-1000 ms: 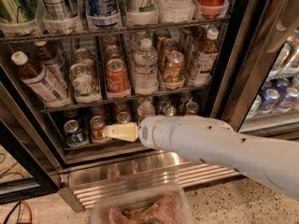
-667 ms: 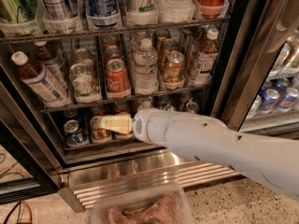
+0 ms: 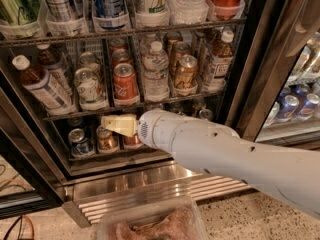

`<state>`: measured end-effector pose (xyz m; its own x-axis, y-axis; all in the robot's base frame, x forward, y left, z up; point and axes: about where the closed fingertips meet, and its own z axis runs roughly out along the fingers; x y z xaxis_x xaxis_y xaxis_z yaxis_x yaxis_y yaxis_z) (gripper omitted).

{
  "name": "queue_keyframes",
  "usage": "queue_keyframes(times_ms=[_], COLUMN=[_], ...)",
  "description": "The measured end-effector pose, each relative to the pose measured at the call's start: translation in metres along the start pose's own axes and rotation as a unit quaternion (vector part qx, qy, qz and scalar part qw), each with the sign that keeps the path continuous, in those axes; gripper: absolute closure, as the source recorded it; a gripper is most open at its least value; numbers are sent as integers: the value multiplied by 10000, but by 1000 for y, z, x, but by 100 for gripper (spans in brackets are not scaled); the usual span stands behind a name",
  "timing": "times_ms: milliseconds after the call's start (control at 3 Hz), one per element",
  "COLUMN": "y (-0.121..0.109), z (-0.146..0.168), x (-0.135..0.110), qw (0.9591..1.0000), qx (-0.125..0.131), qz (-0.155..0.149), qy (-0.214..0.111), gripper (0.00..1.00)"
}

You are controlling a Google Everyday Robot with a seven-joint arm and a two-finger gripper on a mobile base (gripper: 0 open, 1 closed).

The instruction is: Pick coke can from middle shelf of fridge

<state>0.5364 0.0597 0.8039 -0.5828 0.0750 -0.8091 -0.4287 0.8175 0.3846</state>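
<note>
The coke can [image 3: 125, 81] is red with a silver top and stands upright at the front of a lane on the middle shelf [image 3: 165, 100] of the fridge [image 3: 245, 84], whose door is open. A green-and-white can [image 3: 89, 86] stands to its left and a water bottle [image 3: 156, 70] to its right. A gold-brown can [image 3: 185, 72] is further right. My gripper [image 3: 118, 125], cream coloured on the end of the white arm [image 3: 210, 149], points left just below the shelf's front edge, under the coke can and in front of the lower-shelf cans.
A tea bottle [image 3: 42, 86] leans at the shelf's left; another bottle [image 3: 217, 64] stands at the right. Cans [image 3: 80, 141] fill the lower shelf; bottles and cans [image 3: 107, 4] fill the top one. The ribbed steel grille [image 3: 150, 186] lies below. A clear plastic tub [image 3: 150, 224] sits at the bottom edge.
The gripper and arm have moved up and slightly left, from the lower-shelf cans toward the front edge of the middle shelf. The cans and bottles have not moved.
</note>
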Motion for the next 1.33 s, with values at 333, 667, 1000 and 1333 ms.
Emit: queue_keyframes(times_ms=[333,667,1000,1333], y=[-1,-9,-21,-35], z=[-1,-6,-7,-5], x=[-4,-8,-10,-14], qw=[9998,9987,9966,9923], qx=[45,181,333,551], qz=[-144,-411,-690,-1020], qy=[-111,-230,-314,-427], gripper=[15,19,20,18])
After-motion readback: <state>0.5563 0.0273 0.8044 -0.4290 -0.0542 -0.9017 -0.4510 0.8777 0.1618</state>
